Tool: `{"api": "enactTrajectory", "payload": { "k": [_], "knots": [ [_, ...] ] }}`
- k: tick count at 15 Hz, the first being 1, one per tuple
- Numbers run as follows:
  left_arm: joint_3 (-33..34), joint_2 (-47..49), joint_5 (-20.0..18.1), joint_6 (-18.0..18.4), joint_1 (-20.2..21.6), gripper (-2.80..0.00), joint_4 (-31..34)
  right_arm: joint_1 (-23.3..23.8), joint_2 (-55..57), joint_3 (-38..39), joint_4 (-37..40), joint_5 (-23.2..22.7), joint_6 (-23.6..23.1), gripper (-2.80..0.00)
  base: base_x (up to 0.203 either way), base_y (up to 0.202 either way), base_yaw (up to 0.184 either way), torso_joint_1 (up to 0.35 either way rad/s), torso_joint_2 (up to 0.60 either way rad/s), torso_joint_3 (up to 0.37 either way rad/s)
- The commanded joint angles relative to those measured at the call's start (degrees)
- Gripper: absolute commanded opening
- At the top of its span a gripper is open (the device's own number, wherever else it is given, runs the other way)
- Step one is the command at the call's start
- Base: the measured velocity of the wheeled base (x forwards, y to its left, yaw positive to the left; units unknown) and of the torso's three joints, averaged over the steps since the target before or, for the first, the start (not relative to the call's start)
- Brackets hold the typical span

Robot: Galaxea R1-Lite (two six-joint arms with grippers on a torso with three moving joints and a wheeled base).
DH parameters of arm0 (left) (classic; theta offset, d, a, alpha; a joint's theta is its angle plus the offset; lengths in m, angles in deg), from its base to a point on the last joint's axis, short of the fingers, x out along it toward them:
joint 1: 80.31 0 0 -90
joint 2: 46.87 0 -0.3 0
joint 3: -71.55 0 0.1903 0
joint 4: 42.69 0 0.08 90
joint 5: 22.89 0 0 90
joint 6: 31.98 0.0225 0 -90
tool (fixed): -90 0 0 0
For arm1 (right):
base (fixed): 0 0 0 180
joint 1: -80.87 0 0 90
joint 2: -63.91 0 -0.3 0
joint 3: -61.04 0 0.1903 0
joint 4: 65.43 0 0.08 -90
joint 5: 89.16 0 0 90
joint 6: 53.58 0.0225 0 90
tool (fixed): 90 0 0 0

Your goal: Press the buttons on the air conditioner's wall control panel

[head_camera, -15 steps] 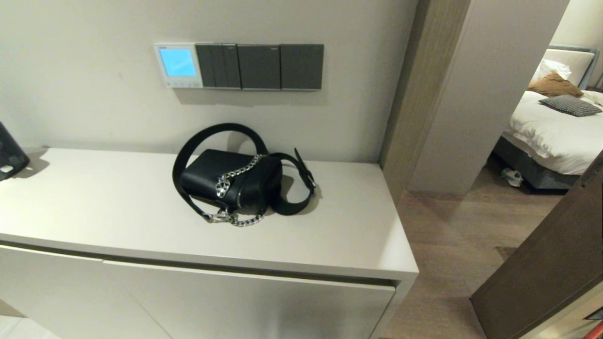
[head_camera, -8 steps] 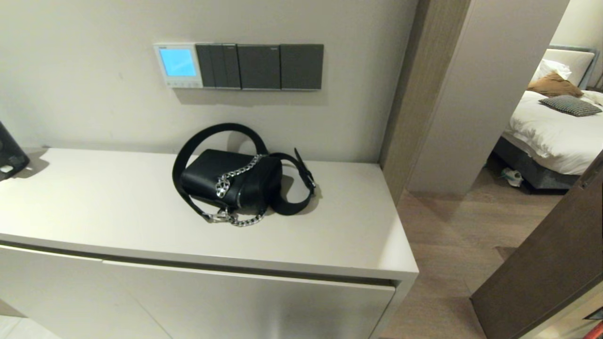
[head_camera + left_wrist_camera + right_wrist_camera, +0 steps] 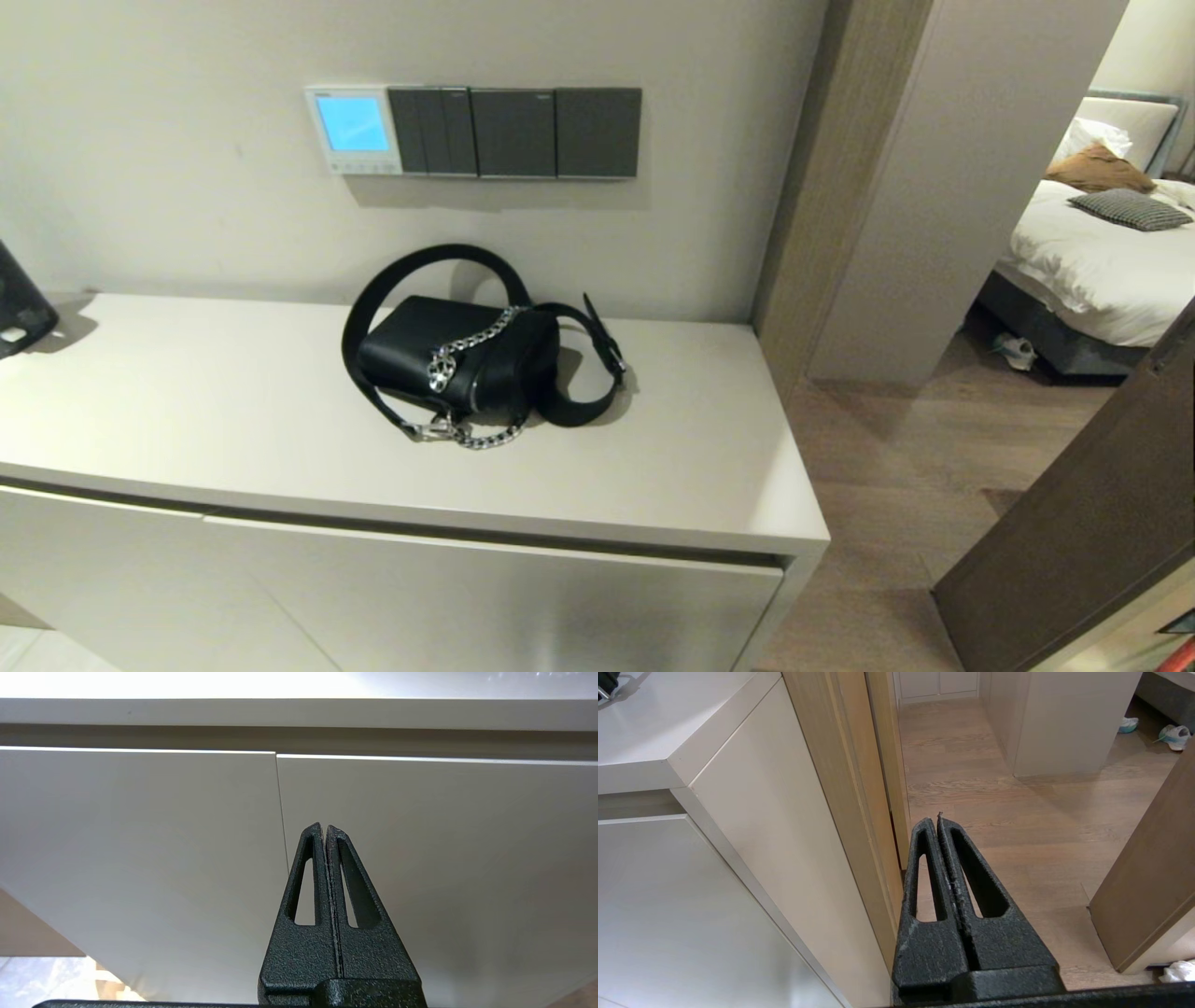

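Observation:
The white wall control panel [image 3: 353,130] hangs on the wall above the cabinet, its screen lit blue. The row of tiny pale buttons [image 3: 362,167] runs along its lower edge. Neither gripper shows in the head view. My left gripper [image 3: 324,828] is shut and empty, low in front of the cabinet doors. My right gripper [image 3: 934,820] is shut and empty, low beside the cabinet's right end, over the wooden floor.
Three dark grey switch plates [image 3: 515,132] sit right of the panel. A black bag with a strap and chain [image 3: 462,359] lies on the cabinet top [image 3: 187,411] below the panel. A dark object [image 3: 19,303] sits at the far left. A wooden door frame [image 3: 850,784] and a doorway stand at the right.

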Motion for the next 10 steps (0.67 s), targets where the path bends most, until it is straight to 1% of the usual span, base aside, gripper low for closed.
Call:
{"api": "enactTrajectory", "payload": {
  "k": [1,10],
  "knots": [
    [0.0,-0.18,0.02,-0.28,0.06,-2.8,-0.1,0.0,0.09,0.09,0.0,-0.01,0.01,-2.8,0.0,0.0,0.0,0.0,0.0,0.0],
    [0.0,-0.09,0.02,-0.28,-0.02,-2.8,-0.11,0.0,0.09,0.09,0.0,-0.01,0.01,-2.8,0.0,0.0,0.0,0.0,0.0,0.0]
  ]
}}
